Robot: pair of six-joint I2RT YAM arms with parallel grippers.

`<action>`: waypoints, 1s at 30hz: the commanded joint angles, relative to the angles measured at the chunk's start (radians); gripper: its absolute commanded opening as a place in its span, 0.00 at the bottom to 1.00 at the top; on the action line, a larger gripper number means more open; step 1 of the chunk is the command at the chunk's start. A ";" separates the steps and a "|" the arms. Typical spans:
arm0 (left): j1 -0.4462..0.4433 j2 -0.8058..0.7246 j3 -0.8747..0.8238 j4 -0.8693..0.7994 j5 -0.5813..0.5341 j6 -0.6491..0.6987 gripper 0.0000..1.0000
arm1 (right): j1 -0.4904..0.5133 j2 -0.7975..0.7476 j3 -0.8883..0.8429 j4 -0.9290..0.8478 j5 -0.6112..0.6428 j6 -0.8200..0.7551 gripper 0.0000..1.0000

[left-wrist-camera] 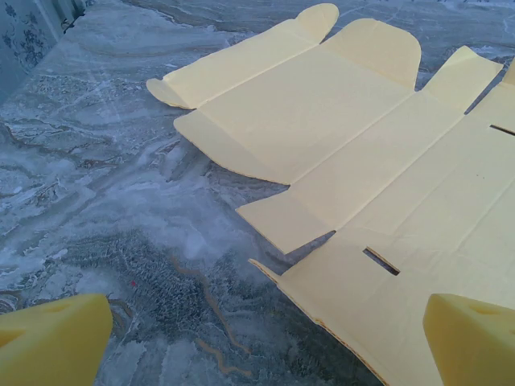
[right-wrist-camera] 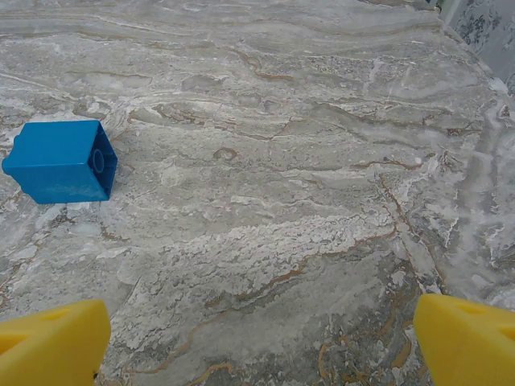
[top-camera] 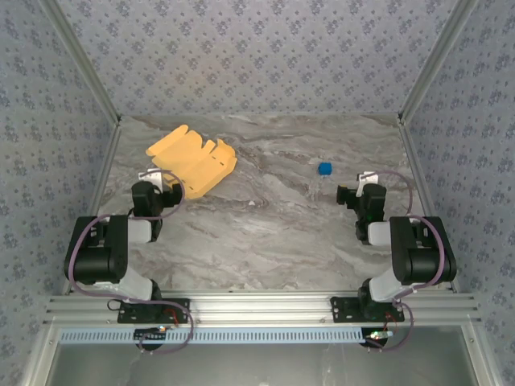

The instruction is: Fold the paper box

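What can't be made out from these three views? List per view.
Left wrist: paper box runs off the right edge, so its full flap layout is cut off.
Top external: the sheet's creases and slots are too small to read.
Right wrist: blue block hides its own far side and underside.
Both wrist views: the fingers of left gripper and right gripper are cut off by the bottom edge.

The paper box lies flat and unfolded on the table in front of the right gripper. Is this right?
Only the side is wrong: the paper box lies flat and unfolded in front of the left gripper, as the top external view shows.
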 commanded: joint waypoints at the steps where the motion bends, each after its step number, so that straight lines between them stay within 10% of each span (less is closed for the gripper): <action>1: 0.005 -0.006 0.003 0.029 0.020 0.010 0.99 | -0.008 -0.003 0.020 0.017 -0.008 -0.005 0.99; 30: 0.020 -0.065 0.027 -0.057 -0.028 -0.028 0.99 | -0.005 -0.044 0.038 -0.049 0.041 0.012 0.99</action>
